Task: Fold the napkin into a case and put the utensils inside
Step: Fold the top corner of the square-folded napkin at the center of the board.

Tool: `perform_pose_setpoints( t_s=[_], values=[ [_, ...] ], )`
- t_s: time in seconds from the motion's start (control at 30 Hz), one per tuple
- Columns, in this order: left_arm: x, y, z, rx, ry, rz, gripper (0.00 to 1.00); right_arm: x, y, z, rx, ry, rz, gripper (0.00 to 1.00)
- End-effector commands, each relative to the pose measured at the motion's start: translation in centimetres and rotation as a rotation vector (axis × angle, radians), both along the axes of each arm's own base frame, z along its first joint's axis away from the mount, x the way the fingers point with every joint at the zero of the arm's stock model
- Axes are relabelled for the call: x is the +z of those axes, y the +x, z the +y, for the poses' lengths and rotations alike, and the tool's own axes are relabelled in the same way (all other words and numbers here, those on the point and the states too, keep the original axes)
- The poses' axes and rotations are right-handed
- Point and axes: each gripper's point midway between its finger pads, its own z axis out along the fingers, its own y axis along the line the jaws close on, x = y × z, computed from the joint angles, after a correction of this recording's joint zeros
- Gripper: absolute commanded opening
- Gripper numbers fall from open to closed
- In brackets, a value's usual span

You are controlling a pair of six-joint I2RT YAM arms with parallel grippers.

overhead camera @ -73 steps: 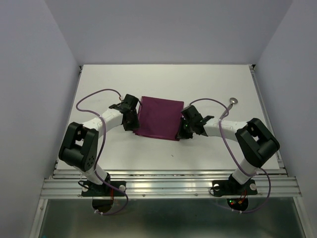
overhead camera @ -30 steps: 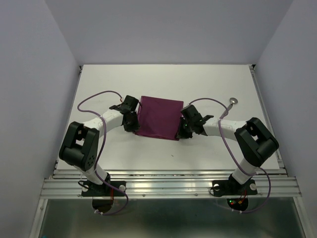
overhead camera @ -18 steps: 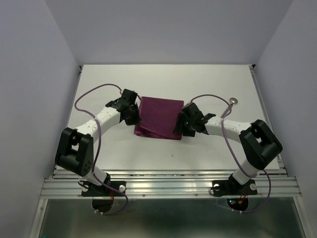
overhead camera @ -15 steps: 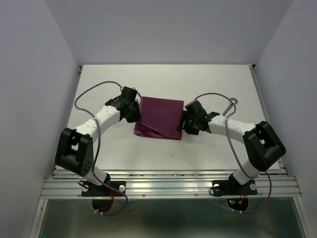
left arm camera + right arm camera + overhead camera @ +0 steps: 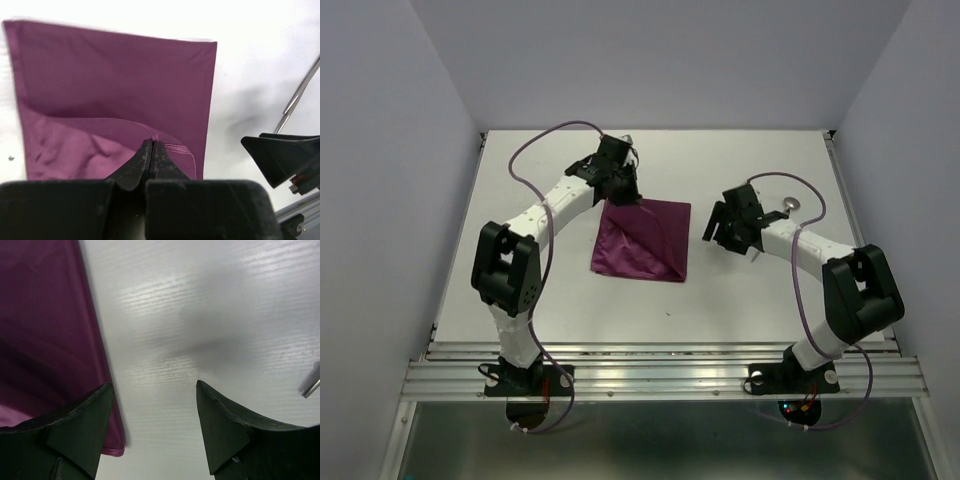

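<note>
Looking down from the top camera, I have the napkin (image 5: 645, 242) lying on the counter (image 5: 540, 290) between the two arms, plum-purple and roughly square, with a diagonal crease running from its far left corner towards the near right one. My left claw (image 5: 622, 195) sits at that far left corner, reaching in from the left side. On its wrist camera the two fingers (image 5: 145, 156) are pressed flat together with no gap, clenched on a fold of the cloth's upper layer. That layer curls up to the fingertips, while the rest of the napkin (image 5: 115, 70) lies flat below.

My right claw (image 5: 713, 228) is just beside the napkin's right edge and apart from it. Its wrist camera shows the fingers (image 5: 82, 422) spread wide, released, with bare counter between them and nothing held. The cloth's edge (image 5: 45, 315) runs alongside the left finger, which overlaps it in this view; whether it touches the cloth I cannot tell.

I see the spoon (image 5: 791, 204) on the counter by the right forearm, well clear of the napkin. The left wrist view catches a thin silver handle (image 5: 299, 95) above the right claw.
</note>
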Motion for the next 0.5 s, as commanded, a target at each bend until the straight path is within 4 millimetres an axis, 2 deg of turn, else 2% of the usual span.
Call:
perform_pose_setpoints(
  t_s=[0.0,0.03,0.17,0.2,0.27,0.43,0.47],
  values=[
    [-0.1,1.0,-1.9,-0.062,0.038,0.001,0.00,1.8,2.6,-0.3,-0.011,-0.021,-0.063,0.73],
    [0.6,1.5,-2.5,-0.079,0.032,-0.019,0.00,2.1,3.0,-0.2,-0.009,-0.016,-0.071,0.73],
    [0.3,2.1,-3.6,-0.115,0.040,-0.006,0.00,2.0,3.3,0.1,0.000,-0.016,-0.069,0.71],
    [-0.3,2.0,-3.8,-0.130,0.049,0.006,0.00,1.9,3.3,0.1,0.003,-0.013,-0.065,0.70],
    [0.0,2.1,-4.3,-0.147,0.046,0.003,0.00,1.6,3.3,0.2,0.008,-0.012,-0.056,0.68],
    [-0.3,2.1,-5.8,-0.198,0.034,0.004,0.00,0.8,2.8,0.3,0.013,-0.011,-0.034,0.57],
    [-0.9,2.2,-6.1,-0.206,0.040,0.016,0.00,0.6,2.7,0.3,0.015,-0.009,-0.030,0.55]
  ],
)
